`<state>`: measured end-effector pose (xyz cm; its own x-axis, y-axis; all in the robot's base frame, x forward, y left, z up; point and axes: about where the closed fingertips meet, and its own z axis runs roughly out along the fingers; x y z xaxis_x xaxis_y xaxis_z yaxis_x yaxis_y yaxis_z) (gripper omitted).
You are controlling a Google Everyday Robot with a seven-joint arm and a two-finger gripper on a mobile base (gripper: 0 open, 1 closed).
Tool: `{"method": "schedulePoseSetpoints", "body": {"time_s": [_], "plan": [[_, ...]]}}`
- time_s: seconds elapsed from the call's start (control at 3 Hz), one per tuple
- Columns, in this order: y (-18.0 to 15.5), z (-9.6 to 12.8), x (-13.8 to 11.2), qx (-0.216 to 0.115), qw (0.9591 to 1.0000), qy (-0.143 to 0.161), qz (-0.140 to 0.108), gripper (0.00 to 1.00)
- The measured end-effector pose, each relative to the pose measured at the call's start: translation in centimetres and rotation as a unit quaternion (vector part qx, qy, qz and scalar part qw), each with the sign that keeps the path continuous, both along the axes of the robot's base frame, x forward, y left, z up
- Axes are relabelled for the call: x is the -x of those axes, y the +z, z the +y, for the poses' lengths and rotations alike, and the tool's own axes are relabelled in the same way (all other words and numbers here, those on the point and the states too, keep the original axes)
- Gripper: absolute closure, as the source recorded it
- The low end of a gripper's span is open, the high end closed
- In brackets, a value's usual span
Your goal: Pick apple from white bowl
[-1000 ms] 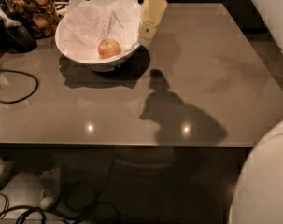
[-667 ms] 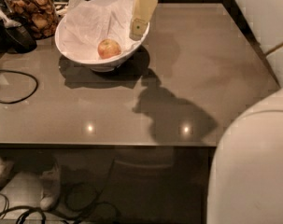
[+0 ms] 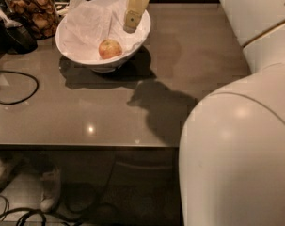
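While the gripper (image 3: pixel 130 23) is hanging over the back right part of the white bowl (image 3: pixel 129 55), it is tilting with its tip pointing down toward the bowl's inside; whether it is spread or clenched cannot be told from this view. The apple (image 3: pixel 110 48) is lying inside the bowl on the crinkled paper (image 3: pixel 88 25), toward the bowl's near side; the gripper is sitting above and just to the right of the apple, apart from it. The bowl is standing upright on a brown table (image 3: pixel 193 65) and casting a dark shadow just in front of and to the right of itself. A glass jar (image 3: pixel 34 8) of brown snacks is standing to the left of the bowl, near its rim; a black cable (image 3: pixel 20 92) is looping on the table well to the front left of the bowl. The robot's white body (image 3: pixel 236 159) is filling the space well to the front right of the bowl.
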<state>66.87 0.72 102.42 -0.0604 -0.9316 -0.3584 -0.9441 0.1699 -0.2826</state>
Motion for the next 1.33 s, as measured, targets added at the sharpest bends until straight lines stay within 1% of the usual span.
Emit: {"method": "schedulePoseSetpoints", "body": {"time_s": [0.67,1.0,1.33], "plan": [[-0.4,1.8,-2.7,-0.003,1.0,0.005,-0.003,0.15],[-1.2,2.7,-3.8,-0.005,1.0,0.006,0.0,0.17],[-2.0,3.8,-4.8,-0.008,0.9999,0.008,0.004,0.25]]}}
